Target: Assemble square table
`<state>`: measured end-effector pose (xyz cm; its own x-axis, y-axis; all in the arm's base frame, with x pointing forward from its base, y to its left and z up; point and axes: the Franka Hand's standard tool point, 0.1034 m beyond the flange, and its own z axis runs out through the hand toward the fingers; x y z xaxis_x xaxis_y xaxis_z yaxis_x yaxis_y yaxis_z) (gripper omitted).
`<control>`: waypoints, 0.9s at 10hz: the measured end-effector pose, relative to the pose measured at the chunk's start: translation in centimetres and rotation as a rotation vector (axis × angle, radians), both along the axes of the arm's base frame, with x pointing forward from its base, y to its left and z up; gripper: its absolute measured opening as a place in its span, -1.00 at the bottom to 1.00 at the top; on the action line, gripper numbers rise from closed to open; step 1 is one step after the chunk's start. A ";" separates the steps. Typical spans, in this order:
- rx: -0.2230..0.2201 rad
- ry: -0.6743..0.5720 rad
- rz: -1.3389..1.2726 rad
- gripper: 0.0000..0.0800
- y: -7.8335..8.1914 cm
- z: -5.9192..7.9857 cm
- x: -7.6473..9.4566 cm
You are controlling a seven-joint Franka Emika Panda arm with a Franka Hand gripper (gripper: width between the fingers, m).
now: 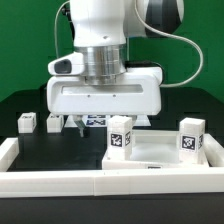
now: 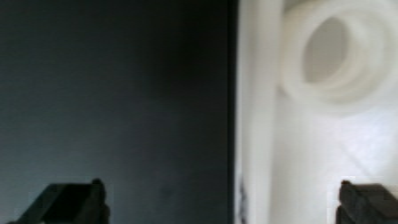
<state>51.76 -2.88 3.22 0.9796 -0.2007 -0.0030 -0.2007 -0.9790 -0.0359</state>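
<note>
The gripper is recorded with jaws wide apart and nothing held between them. A socket of the top is seen beneath it. In the exterior view, the top is located at five o'clock from the arm. Two legs are stood upright at its rim. Two further legs are noted at eight o'clock, well apart from it.

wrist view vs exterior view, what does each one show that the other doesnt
Only the wrist view: the round socket in the table top, and the open claw with its fingertips spread apart. Only the exterior view: the arm, four tagged legs and the border rail. Both: the white table top on the black table.
</note>
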 end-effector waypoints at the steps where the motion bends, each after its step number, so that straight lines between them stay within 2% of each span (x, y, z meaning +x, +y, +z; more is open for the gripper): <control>1: -0.004 -0.009 0.003 0.62 0.1 -0.1 0.1; 6: -0.028 -0.015 0.006 0.62 -0.6 -1.8 -0.2; 8: -0.030 -0.014 0.002 0.59 -0.3 -2.0 -0.2; 9: -0.029 -0.018 0.002 0.17 -0.3 -1.8 0.0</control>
